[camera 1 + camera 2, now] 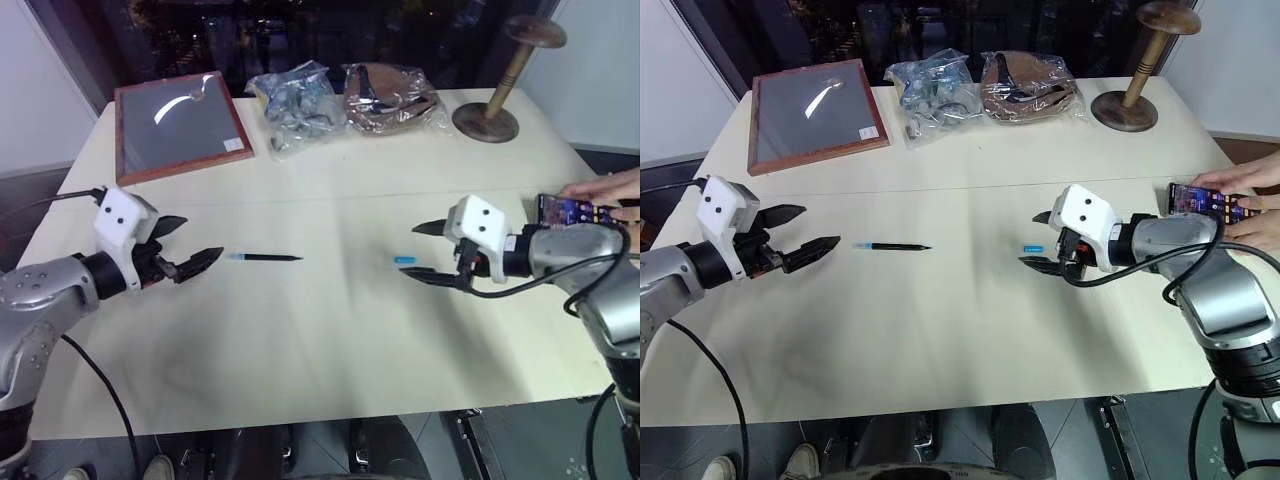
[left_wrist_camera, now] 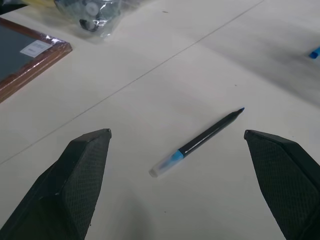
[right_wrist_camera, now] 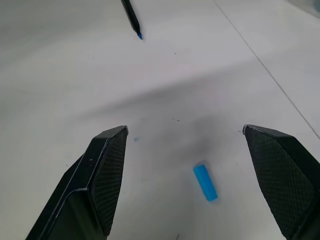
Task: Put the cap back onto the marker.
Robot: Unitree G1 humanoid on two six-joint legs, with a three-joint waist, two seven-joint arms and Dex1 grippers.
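On the left, the left gripper (image 1: 190,244) is held well above the table (image 1: 320,340) with its two black fingers spread wide and nothing between them. Just beside its fingertips, toward the middle of the table, the marker (image 1: 266,258) is seen lying flat and uncapped. It is a thin black stick with a light-blue band and a clear stub at the end nearer the left gripper, and a pointed tip that is turned toward the right gripper. In the left wrist view the marker (image 2: 197,142) lies between the two spread fingers, though it is not touched by either.

Further right, the cap (image 1: 405,260) is found lying on its side on the bare table, well apart from the marker. It is a very short, bright light-blue cylinder. The right gripper (image 1: 428,251) is poised just beside it, its fingers also spread and empty; in the right wrist view the cap (image 3: 205,182) sits between them, untouched.

The task is judged to be at its start: neither piece is yet grasped, and both grasps, the lining-up of cap and tip, and the pressing-on are all left to be done.
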